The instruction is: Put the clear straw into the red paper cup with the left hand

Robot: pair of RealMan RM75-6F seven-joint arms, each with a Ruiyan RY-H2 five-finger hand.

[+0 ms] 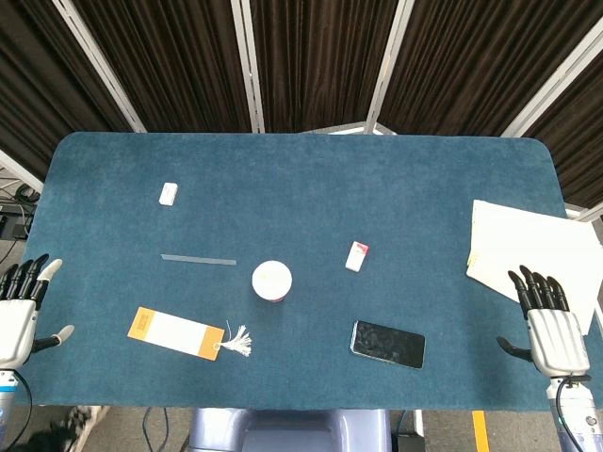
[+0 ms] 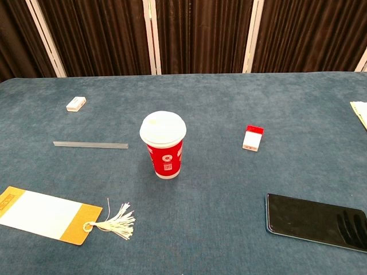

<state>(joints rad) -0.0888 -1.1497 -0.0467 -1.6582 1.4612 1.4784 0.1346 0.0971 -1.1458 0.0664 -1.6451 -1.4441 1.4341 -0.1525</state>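
The clear straw (image 1: pixel 198 260) (image 2: pixel 90 145) lies flat on the blue table, left of the red paper cup (image 1: pixel 271 281) (image 2: pixel 164 150). The cup stands upright near the table's middle with a white top. My left hand (image 1: pixel 19 306) hangs at the table's left edge, fingers spread and holding nothing, well away from the straw. At the right edge, my right hand (image 1: pixel 549 325) is likewise spread and empty. Neither hand shows in the chest view.
An orange-and-white bookmark with a tassel (image 1: pixel 179 332) (image 2: pixel 49 215) lies near the front left. A white eraser (image 1: pixel 169 194) (image 2: pixel 75 103), a small red-and-white box (image 1: pixel 356 255) (image 2: pixel 253 138), a black phone (image 1: pixel 387 344) (image 2: pixel 315 220) and white papers (image 1: pixel 532 254) also lie on the table.
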